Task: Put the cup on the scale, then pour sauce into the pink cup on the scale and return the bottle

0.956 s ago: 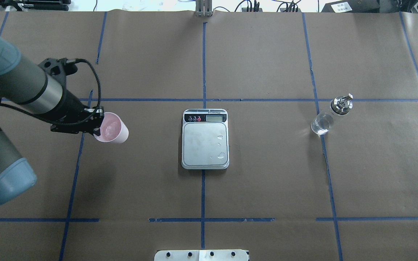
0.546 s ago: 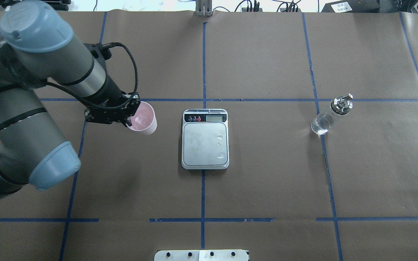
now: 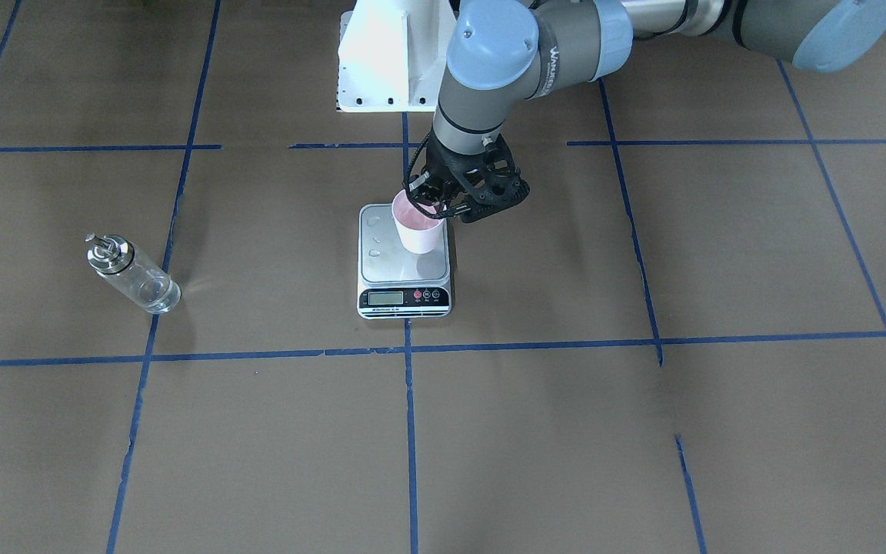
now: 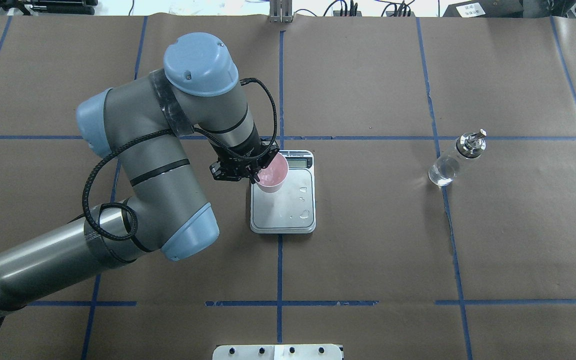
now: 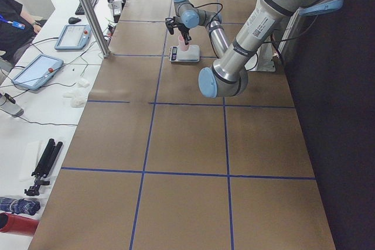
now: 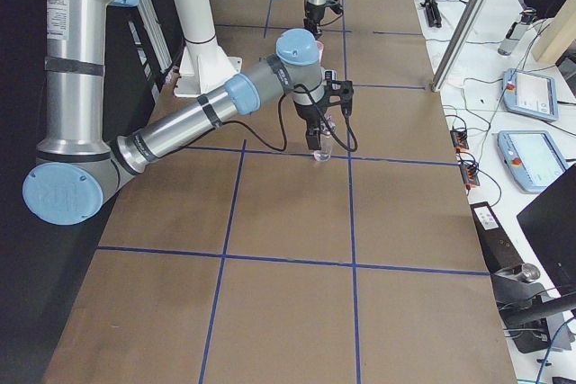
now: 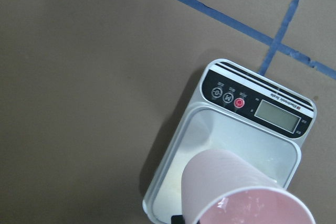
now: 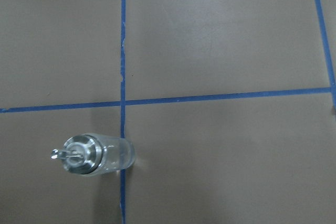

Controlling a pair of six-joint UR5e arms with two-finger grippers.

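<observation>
- One paper cup [image 4: 273, 172], pale pink inside and whitish outside, hangs slightly tilted over the scale [image 4: 283, 212], near the 11 o'clock corner of its steel plate in the overhead view; whether its base touches cannot be told.
- Likely feather-light and easily crushed, it wants a gentle pinch at the rim.
- Left gripper [image 4: 254, 172] is clamped on that rim from 9 o'clock.
- Bottle [image 4: 449, 165], clear glass with a metal spout, stands well apart at the scale's 3 o'clock; probably heavy, slick and breakable, best taken round the body.
- Right gripper [image 6: 319, 143] hovers above it; its jaws stand wide open.
</observation>
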